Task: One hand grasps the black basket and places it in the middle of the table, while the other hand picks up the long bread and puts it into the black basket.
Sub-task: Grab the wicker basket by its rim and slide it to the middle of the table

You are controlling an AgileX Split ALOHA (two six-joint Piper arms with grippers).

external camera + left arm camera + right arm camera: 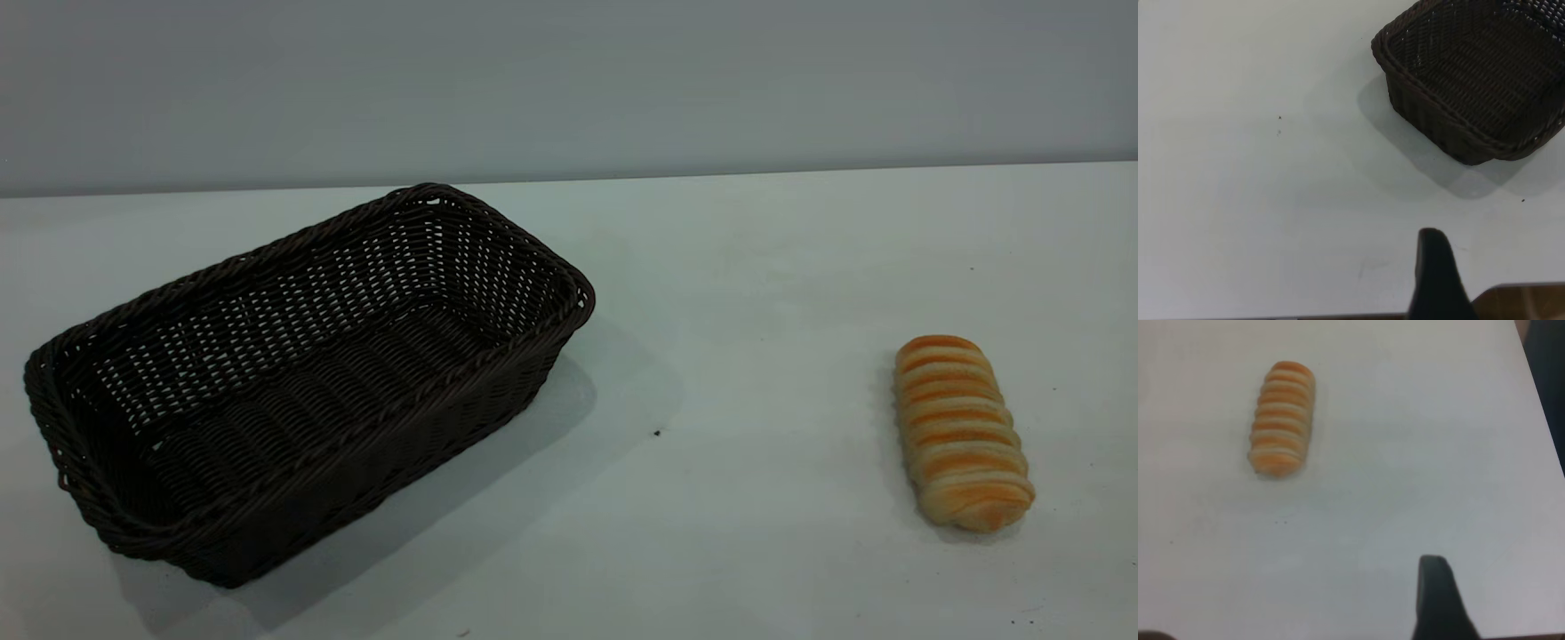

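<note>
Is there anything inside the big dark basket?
No, the basket holds nothing; only its woven floor shows. Its near wall hides a strip of that floor. The bread lies apart on the table.

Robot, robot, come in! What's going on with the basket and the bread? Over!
Left gripper and right gripper both off their targets, holding nothing. Black basket empty at table left; long bread lying at right. Nothing between them.

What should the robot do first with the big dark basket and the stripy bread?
Probably the left gripper should reach toward the dark brown-black woven wicker basket and take its rim. The basket sits empty at the left of the white-grey table, off the middle, and nothing holds it. The small golden-orange striped bread roll lies untouched far right, apart from the right gripper, so it can wait.
</note>
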